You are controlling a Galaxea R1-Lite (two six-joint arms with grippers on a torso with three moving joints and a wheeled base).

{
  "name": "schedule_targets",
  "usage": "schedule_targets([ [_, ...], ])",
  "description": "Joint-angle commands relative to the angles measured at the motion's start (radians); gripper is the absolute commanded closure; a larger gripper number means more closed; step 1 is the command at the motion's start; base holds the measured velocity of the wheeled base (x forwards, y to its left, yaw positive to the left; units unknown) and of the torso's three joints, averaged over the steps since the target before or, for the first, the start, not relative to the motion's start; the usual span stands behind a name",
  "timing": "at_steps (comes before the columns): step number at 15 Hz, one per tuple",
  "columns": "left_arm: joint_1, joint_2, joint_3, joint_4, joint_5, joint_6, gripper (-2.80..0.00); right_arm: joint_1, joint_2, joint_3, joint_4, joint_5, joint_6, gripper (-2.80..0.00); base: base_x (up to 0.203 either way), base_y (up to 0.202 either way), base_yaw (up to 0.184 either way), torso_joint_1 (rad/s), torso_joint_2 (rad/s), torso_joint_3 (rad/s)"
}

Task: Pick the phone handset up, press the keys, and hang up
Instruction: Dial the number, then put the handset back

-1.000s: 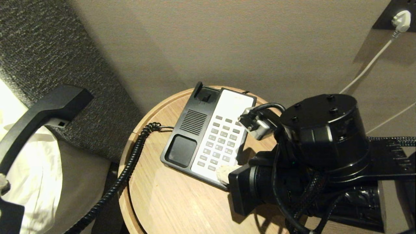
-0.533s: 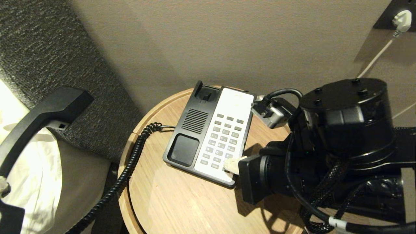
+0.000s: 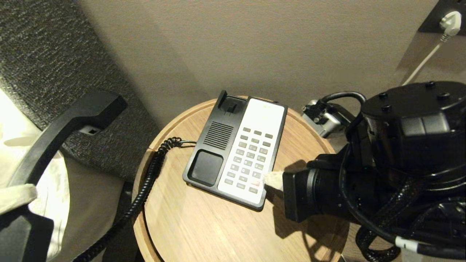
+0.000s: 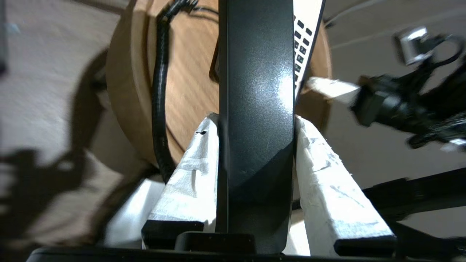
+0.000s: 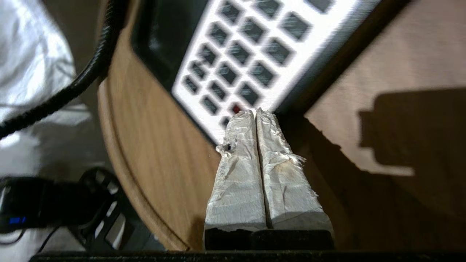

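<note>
Two keys (image 5: 233, 109) half hidden behind right gripper (image 5: 256, 113)

Light: warm and dim, falling from above, overexposing white bedding (image 3: 14, 120) at the head view's left edge.
Shadows: right gripper (image 3: 271, 179) casting hard shadow across round table (image 3: 204, 225).
Glare: highlight glinting on phone handset (image 4: 256, 91).
Blur: keys (image 5: 240, 54) smearing in the right wrist view.

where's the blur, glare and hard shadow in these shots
Right wrist view: the keys are smeared by blur, while the right gripper stays crisp, and a hard-edged shadow falls on the table. Left wrist view: a bright glare patch sits on the phone handset, and the scene around it is soft. Head view: sharp, with the arm's dark shadow beside the phone base.
</note>
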Motion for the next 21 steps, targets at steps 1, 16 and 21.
schedule_targets([
  [1, -0.002, 0.160, -0.065, -0.013, 0.006, 0.075, 0.00, -0.029, -0.052, 0.018, 0.010, -0.033, 0.024, 0.00, 0.000, 0.000, 0.000, 0.000, 0.00, 0.000],
  [16, -0.069, 0.678, -0.306, -0.137, 0.214, 0.347, 0.00, -0.270, -0.227, 0.029, 0.036, -0.109, 0.027, 0.00, 0.000, 0.000, 0.000, 0.000, 0.00, 0.000],
  [21, -0.071, 0.702, -0.309, -0.164, 0.218, 0.367, 0.00, -0.284, -0.252, 0.068, 0.038, -0.109, 0.040, 0.00, 0.000, 0.000, 0.000, 0.000, 0.00, 0.000],
])
